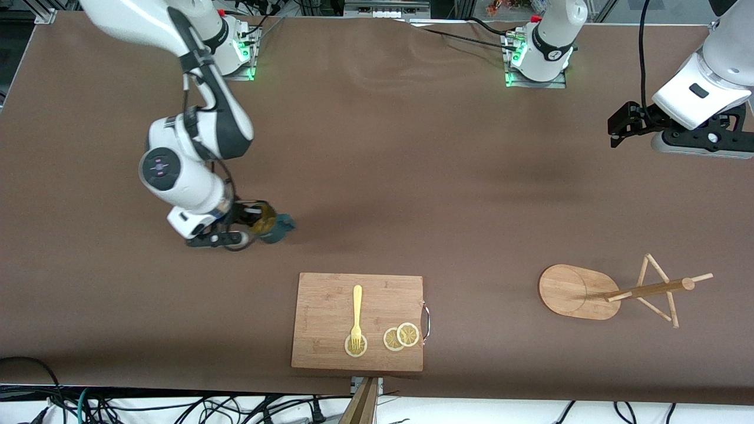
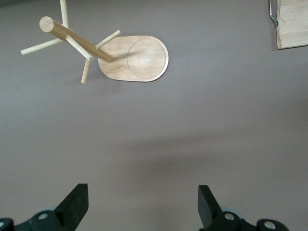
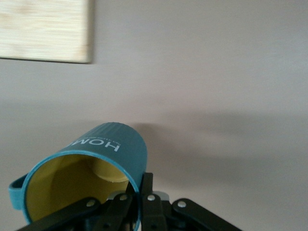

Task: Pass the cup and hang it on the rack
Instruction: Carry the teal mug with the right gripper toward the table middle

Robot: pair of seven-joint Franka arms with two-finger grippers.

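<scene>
My right gripper (image 1: 252,227) is shut on the rim of the teal-blue cup (image 1: 274,227), one finger inside and one outside. The cup is tipped on its side low over the brown table, toward the right arm's end. In the right wrist view the cup (image 3: 103,149) shows its yellow inside and its handle, with my right gripper (image 3: 143,185) pinching the rim. The bamboo rack (image 1: 574,291) stands toward the left arm's end. It also shows in the left wrist view (image 2: 139,57). My left gripper (image 1: 624,125) waits open and empty, high over the table (image 2: 143,195).
A rectangular wooden cutting board (image 1: 330,306) lies near the front camera, between cup and rack. It bears a yellow fork (image 1: 357,312) and lemon slices (image 1: 400,337). Its corner shows in the left wrist view (image 2: 293,24) and in the right wrist view (image 3: 45,29).
</scene>
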